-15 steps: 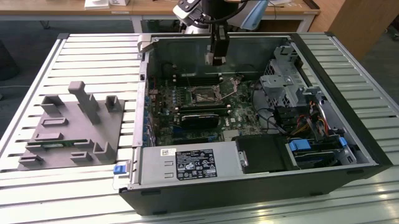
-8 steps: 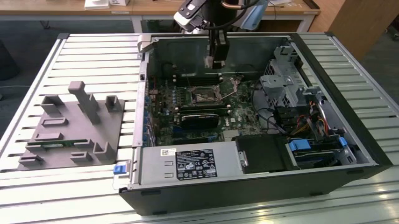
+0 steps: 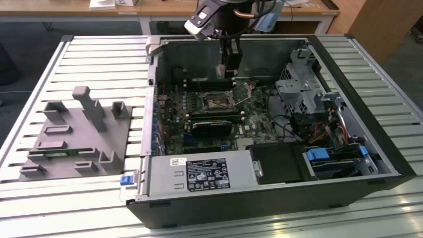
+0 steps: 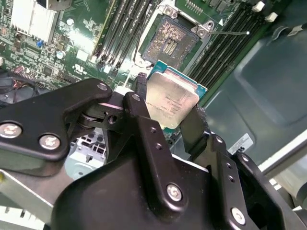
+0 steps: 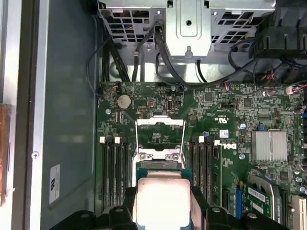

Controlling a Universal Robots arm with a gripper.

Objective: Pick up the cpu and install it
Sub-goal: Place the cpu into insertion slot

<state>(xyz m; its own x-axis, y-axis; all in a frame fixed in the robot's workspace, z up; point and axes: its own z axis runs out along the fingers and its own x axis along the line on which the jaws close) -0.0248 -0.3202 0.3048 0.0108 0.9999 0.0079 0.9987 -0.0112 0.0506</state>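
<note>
The cpu point(image 4: 169, 96) is a thin square chip with a silver-grey metal top and a green rim. My gripper point(image 4: 169, 104) is shut on it, with a black finger on each of two opposite edges. In the first wrist view the cpu point(image 5: 162, 201) hangs in the gripper point(image 5: 162, 213) just short of the open socket point(image 5: 159, 139) on the green motherboard. The socket point(image 4: 170, 40) stands bare, its pin field exposed. In the exterior view the gripper point(image 3: 228, 68) reaches down into the open computer case, above and behind the socket point(image 3: 218, 103).
Memory slots point(image 5: 112, 167) flank the socket on both sides. A finned heat sink point(image 5: 270, 145), a black expansion card point(image 3: 211, 126), the drive cage point(image 3: 300, 89) and the power supply point(image 3: 198, 174) crowd the case. A grey parts fixture point(image 3: 73, 134) sits at the exterior view's left.
</note>
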